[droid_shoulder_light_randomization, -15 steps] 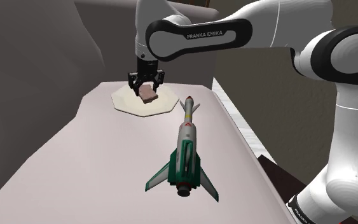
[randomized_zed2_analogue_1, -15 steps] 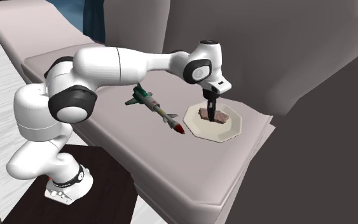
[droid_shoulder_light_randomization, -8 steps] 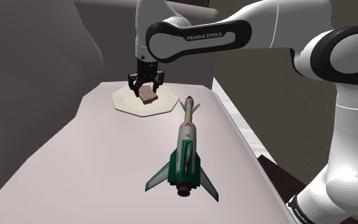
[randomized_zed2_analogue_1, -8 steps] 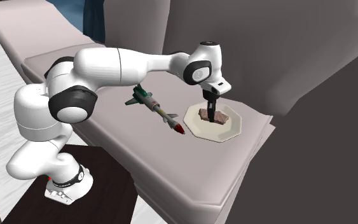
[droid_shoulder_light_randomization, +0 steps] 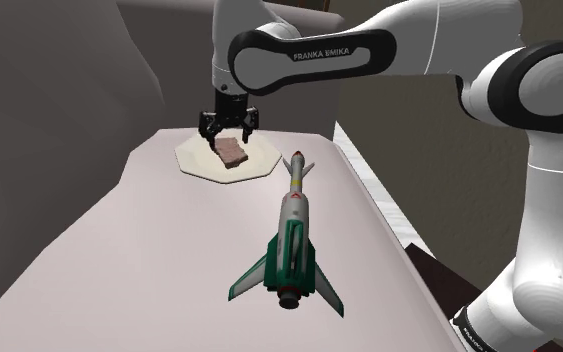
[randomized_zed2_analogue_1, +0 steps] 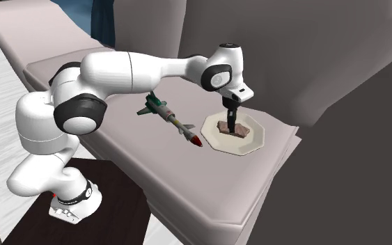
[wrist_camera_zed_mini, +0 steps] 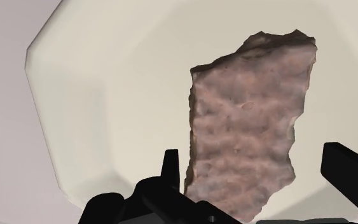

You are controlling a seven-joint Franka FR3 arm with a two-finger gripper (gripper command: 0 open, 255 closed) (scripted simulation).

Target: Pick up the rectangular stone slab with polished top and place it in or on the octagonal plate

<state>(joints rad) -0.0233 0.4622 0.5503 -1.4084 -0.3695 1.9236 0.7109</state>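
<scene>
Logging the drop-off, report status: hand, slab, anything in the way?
Hand open, just over slab. Slab flat on octagonal plate. Toy rocket beside plate, clear of hand.

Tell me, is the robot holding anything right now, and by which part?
Nothing is held. The end effector hangs open just above the pinkish-brown stone slab, which lies flat on the pale octagonal plate.

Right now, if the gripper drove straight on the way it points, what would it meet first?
Most likely the pinkish stone slab, lying on the pale octagonal plate directly under the open gripper. Its fingers straddle it, so they might reach the plate instead; depth is unclear.
</scene>
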